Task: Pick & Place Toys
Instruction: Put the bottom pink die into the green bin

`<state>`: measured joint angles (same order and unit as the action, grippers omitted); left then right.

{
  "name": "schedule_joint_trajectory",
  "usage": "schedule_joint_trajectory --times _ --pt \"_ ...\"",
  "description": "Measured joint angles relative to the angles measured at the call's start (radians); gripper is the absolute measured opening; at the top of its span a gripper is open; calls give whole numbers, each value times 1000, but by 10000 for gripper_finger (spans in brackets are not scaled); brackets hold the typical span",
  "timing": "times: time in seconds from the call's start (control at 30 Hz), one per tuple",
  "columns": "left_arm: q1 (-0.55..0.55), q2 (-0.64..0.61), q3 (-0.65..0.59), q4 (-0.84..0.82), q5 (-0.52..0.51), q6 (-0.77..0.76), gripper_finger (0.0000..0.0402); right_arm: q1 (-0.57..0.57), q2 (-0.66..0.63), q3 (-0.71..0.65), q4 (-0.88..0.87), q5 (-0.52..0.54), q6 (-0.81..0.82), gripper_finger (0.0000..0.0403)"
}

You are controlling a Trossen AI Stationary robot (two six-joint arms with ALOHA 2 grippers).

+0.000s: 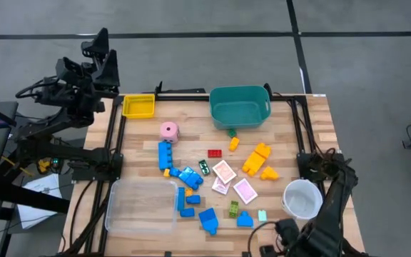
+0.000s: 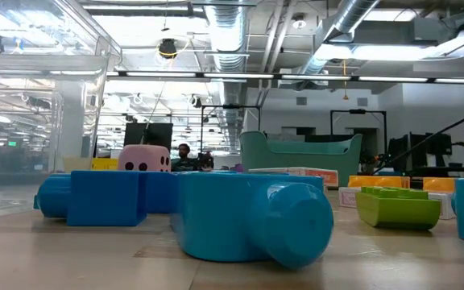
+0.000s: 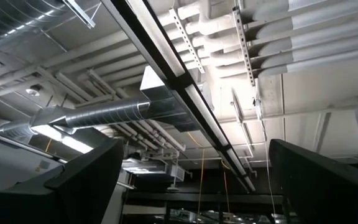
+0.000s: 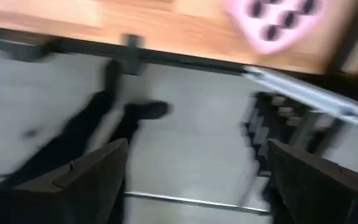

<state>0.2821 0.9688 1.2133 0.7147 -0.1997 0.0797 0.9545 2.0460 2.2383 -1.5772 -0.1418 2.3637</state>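
Toys (image 1: 212, 178) mid-table, well apart from both tools; left tool (image 1: 100, 53) and right tool (image 4: 191, 180) wide, empty

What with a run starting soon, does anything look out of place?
Nothing damaged. The small plastic building blocks lie scattered across the wooden table, one blue round block tipped on its side; the teal tub holds none.

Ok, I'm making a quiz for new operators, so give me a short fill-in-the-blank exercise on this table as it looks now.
1. The pink die lies on the bare wood between the yellow tray and the ____ tub.
2. The clear tray holds ____ toys.
3. The white cup stands at the table's ____ edge in the high view.
4. The left gripper hangs off the table with its fingers ____.

Missing words: teal; no; right; open
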Motion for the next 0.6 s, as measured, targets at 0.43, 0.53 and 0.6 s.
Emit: schedule_joint_trajectory --times 0.43,0.53,0.6 --pt "0 29 26 -12 0 -12 397 44 164 -37 4 -88 -100 372" --pt "0 29 26 -26 -5 -13 397 28 188 -66 7 -155 -291 372" --pt "0 29 26 -28 -6 -17 397 23 204 -86 6 -160 -319 372"
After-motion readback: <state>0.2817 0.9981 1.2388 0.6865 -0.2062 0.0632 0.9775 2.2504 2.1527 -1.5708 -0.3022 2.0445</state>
